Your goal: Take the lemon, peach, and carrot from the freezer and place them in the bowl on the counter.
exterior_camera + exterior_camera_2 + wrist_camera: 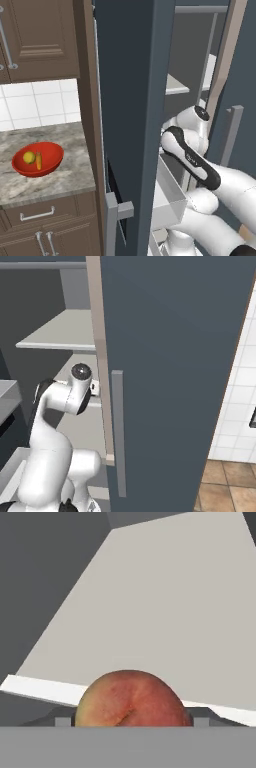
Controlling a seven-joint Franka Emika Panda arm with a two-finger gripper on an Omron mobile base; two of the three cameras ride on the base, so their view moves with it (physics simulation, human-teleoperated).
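Between the wide-set claw (131, 724) fingers sits the peach (131, 699).

Lemon (29, 157), carrot (38, 161) in bowl (50, 150) (on counter (60, 175))

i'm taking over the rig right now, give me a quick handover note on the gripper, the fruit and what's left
Gripper: reaching into the freezer, fingers spread around the peach in the hand view; whether it is gripped or lifted I cannot tell.
Things: lemon and carrot lie in the red bowl on the counter. The peach sits over a pale freezer shelf.
Done: lemon and carrot delivered.
Left: secure the peach, back out past the open door, and set it in the bowl.
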